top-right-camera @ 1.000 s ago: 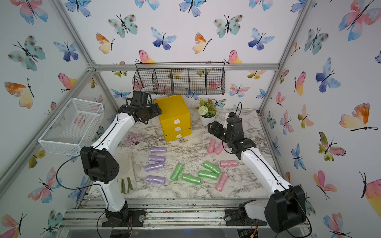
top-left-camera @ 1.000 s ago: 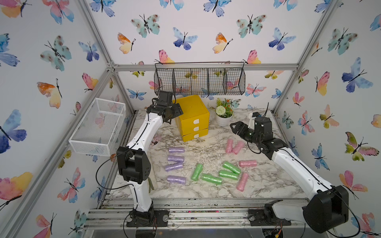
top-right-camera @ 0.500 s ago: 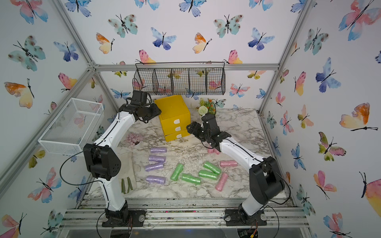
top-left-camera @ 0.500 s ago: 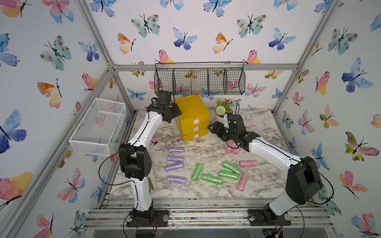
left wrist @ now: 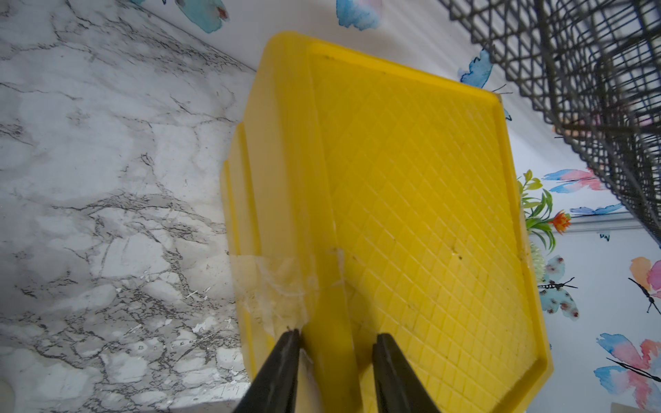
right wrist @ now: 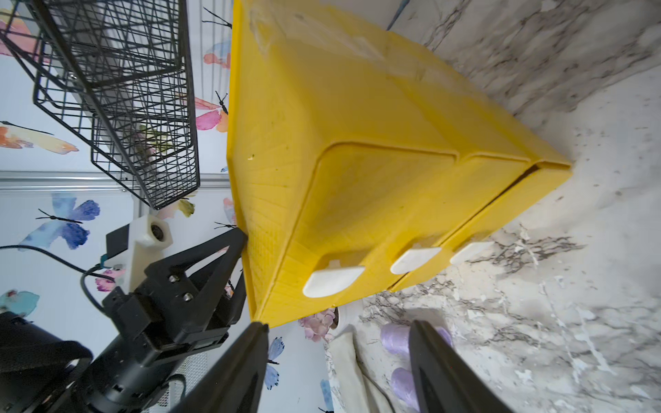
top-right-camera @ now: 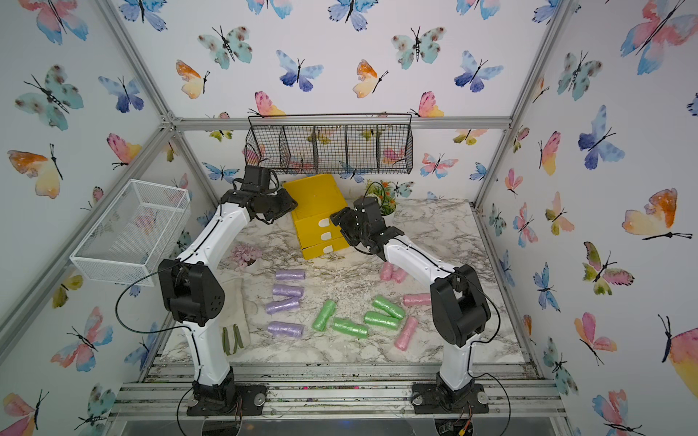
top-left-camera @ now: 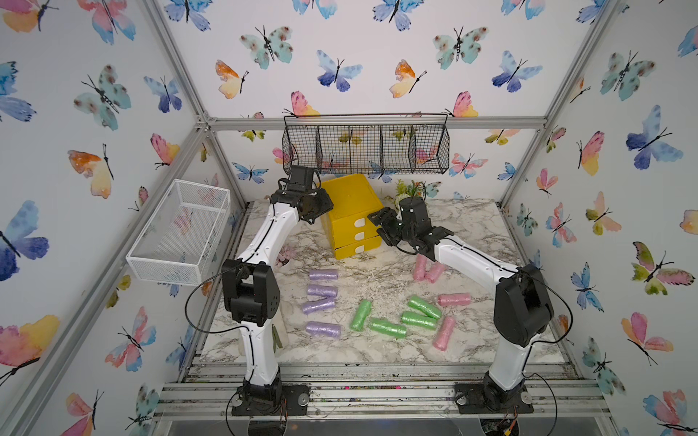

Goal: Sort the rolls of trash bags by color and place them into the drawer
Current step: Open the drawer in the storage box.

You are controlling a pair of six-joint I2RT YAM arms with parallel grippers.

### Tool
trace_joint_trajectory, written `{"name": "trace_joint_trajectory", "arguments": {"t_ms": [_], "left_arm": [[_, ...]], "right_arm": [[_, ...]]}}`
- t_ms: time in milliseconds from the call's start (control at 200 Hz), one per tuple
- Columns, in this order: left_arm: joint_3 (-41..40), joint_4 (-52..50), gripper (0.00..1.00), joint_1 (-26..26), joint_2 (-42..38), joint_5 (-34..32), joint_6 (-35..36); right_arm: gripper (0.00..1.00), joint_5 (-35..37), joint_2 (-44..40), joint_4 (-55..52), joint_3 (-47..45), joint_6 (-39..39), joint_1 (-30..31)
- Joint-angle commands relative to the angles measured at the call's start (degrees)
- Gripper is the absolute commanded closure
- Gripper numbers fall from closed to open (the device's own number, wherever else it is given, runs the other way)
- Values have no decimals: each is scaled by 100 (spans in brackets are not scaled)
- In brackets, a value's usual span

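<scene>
In both top views the yellow drawer chest is sitting at the far middle of the marble table. The left gripper is reaching its top left edge and the right gripper is hovering at its front. All twelve rolls are lying loose nearer me: purple rolls on the left, green rolls in the middle, pink rolls on the right. The white mesh basket on the left wall and the black wire basket above the chest are showing nothing inside.

In the left wrist view the left gripper is pinching narrow on the chest's top rim. It's a thin hold; if it slips, I reckon the light chest will be sliding or tipping once a drawer gets pulled.

In the right wrist view the right gripper is standing wide, holding nothing, just short of the top white handle. Closing off-centre could send it skidding off that small tab. All three drawers are looking shut, the lowest perhaps a crack out, so their contents are hidden.
</scene>
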Motion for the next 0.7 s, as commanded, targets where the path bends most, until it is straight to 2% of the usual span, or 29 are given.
{"name": "trace_joint_trajectory", "arguments": {"t_ms": [0, 115, 285, 696], "left_arm": [[93, -91, 63, 19, 216, 69, 108], [135, -129, 65, 19, 263, 78, 135], [227, -206, 66, 10, 335, 104, 179], [184, -213, 67, -8, 345, 139, 207]], "right_arm": [[37, 5, 201, -109, 231, 488, 105], [42, -34, 353, -152, 460, 677, 169], [44, 95, 529, -377, 788, 786, 259], [52, 501, 680, -484, 903, 998, 295]]}}
